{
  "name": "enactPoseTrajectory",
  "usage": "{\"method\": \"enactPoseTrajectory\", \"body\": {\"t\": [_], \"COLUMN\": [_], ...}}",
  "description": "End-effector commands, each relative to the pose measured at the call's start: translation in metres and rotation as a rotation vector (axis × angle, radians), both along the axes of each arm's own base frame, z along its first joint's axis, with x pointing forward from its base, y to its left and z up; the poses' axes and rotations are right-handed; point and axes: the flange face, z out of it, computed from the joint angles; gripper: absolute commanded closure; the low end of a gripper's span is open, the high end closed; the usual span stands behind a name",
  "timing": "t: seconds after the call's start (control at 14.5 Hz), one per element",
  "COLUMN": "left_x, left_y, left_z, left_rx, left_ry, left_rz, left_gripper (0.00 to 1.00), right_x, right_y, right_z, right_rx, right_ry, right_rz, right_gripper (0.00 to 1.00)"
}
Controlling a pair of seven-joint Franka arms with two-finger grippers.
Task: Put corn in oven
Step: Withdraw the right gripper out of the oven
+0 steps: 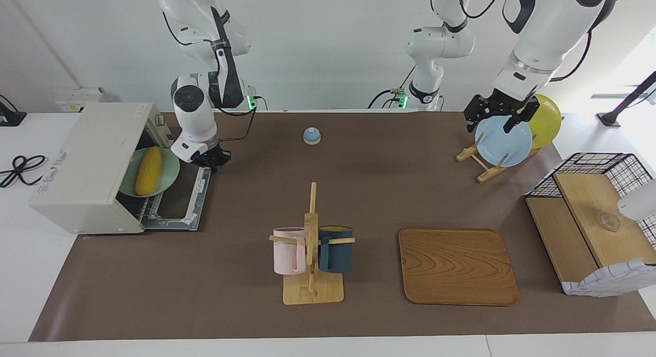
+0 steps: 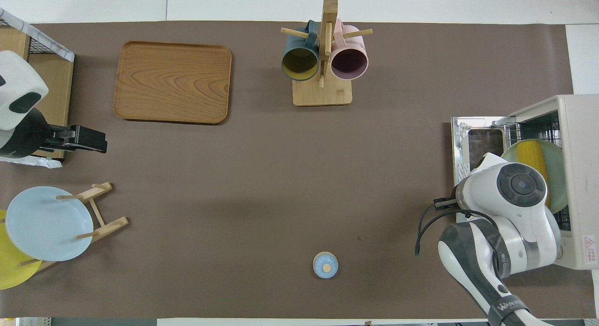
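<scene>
Yellow ribbed corn (image 1: 148,170) lies on a round green plate (image 1: 170,168) inside the boxy oven (image 1: 87,167); gripper openings: left fully open, right cannot tell.

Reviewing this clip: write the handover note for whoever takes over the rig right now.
Right gripper: over the corner of the open oven door nearest the robots, holding nothing.
Left gripper: waits high over the table between the blue plate's rack and the wooden tray, holding nothing.
Corn: lies on a green plate on the rack inside the oven, the plate's edge sticking out of the opening.
Done: corn is in the oven.
Left: perhaps push the plate deeper and shut the door.
</scene>
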Motion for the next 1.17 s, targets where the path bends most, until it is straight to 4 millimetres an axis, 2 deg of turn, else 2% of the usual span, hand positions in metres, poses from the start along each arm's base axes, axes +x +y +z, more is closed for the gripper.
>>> {"method": "enactPoseTrajectory", "body": {"t": [0.0, 0.34, 0.55, 0.69, 0.9, 1.1], "left_x": [-0.002, -0.002, -0.002, -0.002, -0.002, -0.002], "left_y": [0.003, 0.003, 0.003, 0.003, 0.003, 0.003], "left_z": [0.002, 0.002, 0.002, 0.002, 0.002, 0.002], "left_rx": [-0.004, -0.004, -0.004, -0.004, -0.004, -0.004], "left_ry": [0.000, 0.002, 0.000, 0.000, 0.002, 0.002], "left_rz": [0.009, 0.010, 0.009, 0.010, 0.010, 0.010], "left_gripper": [0.00, 0.00, 0.00, 0.00, 0.00, 0.00], "right_x": [0.020, 0.049, 0.057, 0.059, 0.055, 0.052], "right_y": [-0.027, -0.034, -0.042, -0.054, -0.081, -0.114], "right_z": [0.026, 0.085, 0.114, 0.132, 0.147, 0.148], "right_rx": [-0.105, -0.176, -0.185, -0.186, -0.178, -0.161], "right_ry": [0.007, 0.034, 0.065, 0.083, 0.098, 0.118], "right_rz": [0.021, 0.025, 0.064, 0.076, 0.094, 0.126], "right_gripper": [1.00, 1.00, 1.00, 1.00, 1.00, 1.00]}}
